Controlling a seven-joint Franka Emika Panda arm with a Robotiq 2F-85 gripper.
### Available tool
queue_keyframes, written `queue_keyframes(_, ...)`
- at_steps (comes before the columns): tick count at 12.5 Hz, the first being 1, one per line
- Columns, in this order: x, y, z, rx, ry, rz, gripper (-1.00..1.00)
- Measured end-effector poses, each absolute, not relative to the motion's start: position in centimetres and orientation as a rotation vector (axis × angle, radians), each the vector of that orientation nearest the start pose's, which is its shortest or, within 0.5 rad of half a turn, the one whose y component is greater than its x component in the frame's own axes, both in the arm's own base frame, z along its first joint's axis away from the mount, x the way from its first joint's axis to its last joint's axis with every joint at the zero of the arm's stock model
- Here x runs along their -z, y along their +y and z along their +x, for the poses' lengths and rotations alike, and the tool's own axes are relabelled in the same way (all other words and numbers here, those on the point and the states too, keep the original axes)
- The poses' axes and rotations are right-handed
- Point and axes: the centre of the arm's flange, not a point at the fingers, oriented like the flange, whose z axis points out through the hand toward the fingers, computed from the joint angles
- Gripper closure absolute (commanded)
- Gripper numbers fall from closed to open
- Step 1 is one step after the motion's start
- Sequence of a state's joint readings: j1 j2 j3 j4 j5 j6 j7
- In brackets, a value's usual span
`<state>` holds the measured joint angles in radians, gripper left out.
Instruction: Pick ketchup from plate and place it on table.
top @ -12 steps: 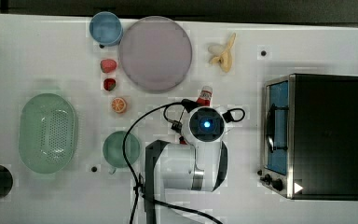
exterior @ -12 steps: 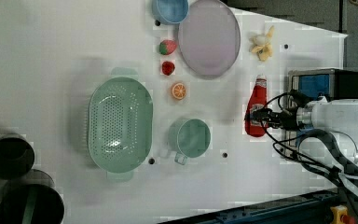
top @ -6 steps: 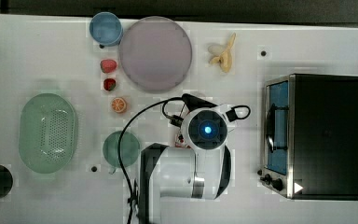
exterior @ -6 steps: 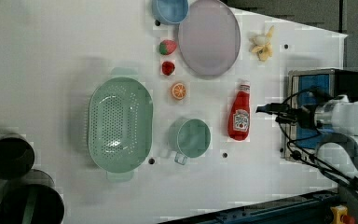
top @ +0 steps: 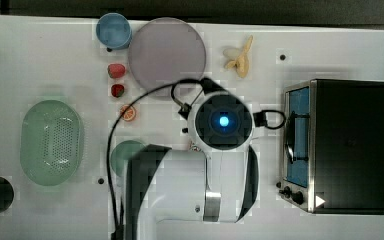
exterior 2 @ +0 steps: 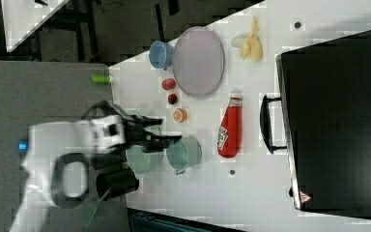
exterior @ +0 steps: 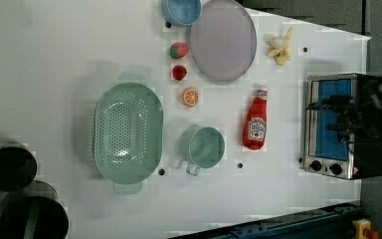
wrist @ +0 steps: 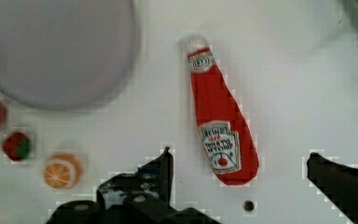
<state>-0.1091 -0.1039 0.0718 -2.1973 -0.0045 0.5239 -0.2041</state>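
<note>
The ketchup [exterior: 255,120] is seen lying flat on the table [exterior: 54,59], off the plate [exterior: 223,40]. In the left view its white cap points up toward the plate, and a small gap of bare white table is left between cap and plate rim. Its white label faces up. In the wrist view the ketchup [wrist: 216,119] is laid on a slant, with the plate [wrist: 51,46] off to one side and a small dark hole [wrist: 248,205] just past its fat end.

The gripper [wrist: 240,175] is held above the bottle and nothing is gripped. Its two dark fingers [wrist: 161,175] are spread wide apart, one on each side of the bottle's fat end, and the bottle is not touched by them. In the right view the gripper [exterior 2: 166,130] is seen well up off the table.

In the left view a green mug [exterior: 205,147] is found just to the left view's left of the bottle, and an orange slice [exterior: 191,96] above the mug. Two strawberries [exterior: 178,50] are lined up beside the plate, and a blue cup [exterior: 181,10] is set by the plate's rim. A green basket [exterior: 127,133] is placed farther to the left view's left. A toaster oven [exterior: 335,124] is stood at the left view's right, and a banana [exterior: 280,42] is laid above it.
</note>
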Motion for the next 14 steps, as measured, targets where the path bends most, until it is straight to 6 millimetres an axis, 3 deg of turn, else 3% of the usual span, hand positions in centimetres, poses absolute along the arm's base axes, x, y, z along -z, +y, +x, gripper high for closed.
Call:
queue_keyframes(3, -50.5, -1.4, 53.2, 0.134, 0.99, -2.961, -1.0)
queue_keyframes(6, -55.5, -1.8, 52.7, 0.07, 1.036, -2.967, -1.0)
queue_keyframes(10, -59.5, -2.2, 51.4, -0.025, 1.06, -2.979, -1.0)
queue_keyframes(14, -60.0, -1.8, 50.9, -0.069, 1.061, -2.977, -1.0)
